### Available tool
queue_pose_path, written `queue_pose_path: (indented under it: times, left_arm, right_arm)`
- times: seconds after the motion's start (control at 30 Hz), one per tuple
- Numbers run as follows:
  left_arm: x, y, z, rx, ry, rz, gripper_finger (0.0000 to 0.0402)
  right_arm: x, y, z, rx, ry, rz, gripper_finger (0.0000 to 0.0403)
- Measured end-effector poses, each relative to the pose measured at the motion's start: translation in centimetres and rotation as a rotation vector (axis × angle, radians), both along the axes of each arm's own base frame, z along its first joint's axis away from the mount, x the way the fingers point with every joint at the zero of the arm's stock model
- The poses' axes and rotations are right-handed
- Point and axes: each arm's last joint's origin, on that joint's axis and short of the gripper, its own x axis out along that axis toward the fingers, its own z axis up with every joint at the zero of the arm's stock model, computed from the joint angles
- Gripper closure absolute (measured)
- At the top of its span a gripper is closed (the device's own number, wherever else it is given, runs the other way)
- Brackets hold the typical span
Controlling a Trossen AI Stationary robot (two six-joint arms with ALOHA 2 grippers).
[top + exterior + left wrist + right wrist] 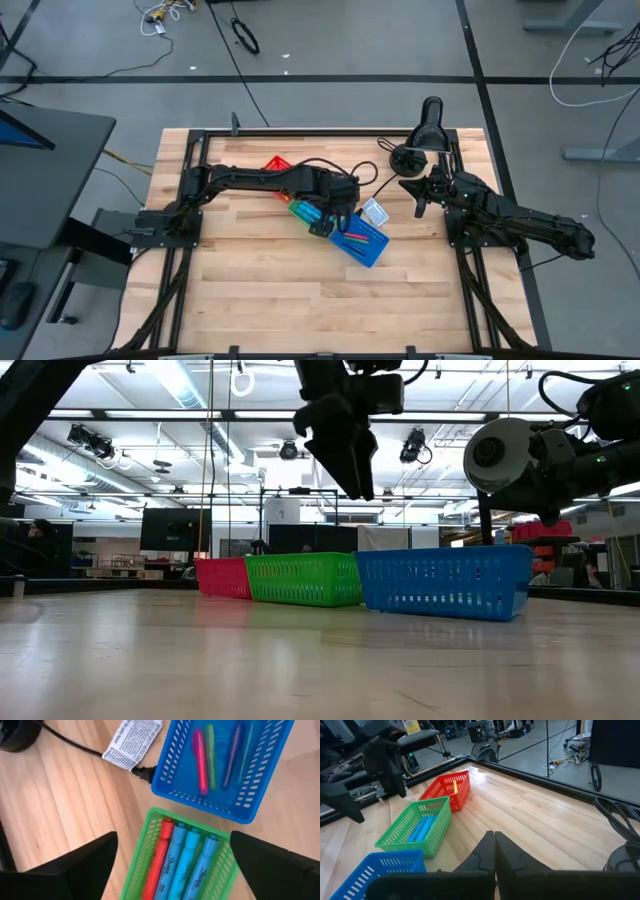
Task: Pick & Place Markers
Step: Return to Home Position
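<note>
While parallel — markers (187, 859) along the green bin (141, 845)

Both arms are matte black throughout. The left arm (250, 180) is a chain of chunky, boxy links with a thin black cable (318, 162) looping loose near its wrist. The right arm (525, 222) is the same build, with small green lights glowing on one link. The left gripper (174, 842) has broad, dark wedge fingers (75, 870), and the right gripper (494, 845) narrows to slim black points.
</note>
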Motion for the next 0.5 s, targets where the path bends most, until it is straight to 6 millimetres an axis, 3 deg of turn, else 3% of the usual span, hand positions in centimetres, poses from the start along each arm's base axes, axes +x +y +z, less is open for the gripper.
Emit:
queue_pose_path:
  times: [0.17, 0.27, 0.43, 0.5]
  left_arm:
    - [-0.3, 0.2, -0.1, -0.07, 0.015, 0.148, 0.002]
    - [-0.6, 0.7, 0.3, -0.136, 0.014, 0.146, 0.0031]
    - [-2.3, 1.0, 2.2, -0.24, -0.166, 0.035, 0.0034]
    - [-3.4, 1.2, 1.9, -0.243, -0.218, 0.073, 0.0034]
  right_arm:
    - [0.0, 0.0, 0.0, 0.0, 0.0, 0.0, 0.0403]
    - [0.0, 0.0, 0.0, 0.0, 0.0, 0.0, 0.0403]
    - [0.0, 0.0, 0.0, 0.0, 0.0, 0.0, 0.0403]
    - [0.0, 0.0, 0.0, 0.0, 0.0, 0.0, 0.0403]
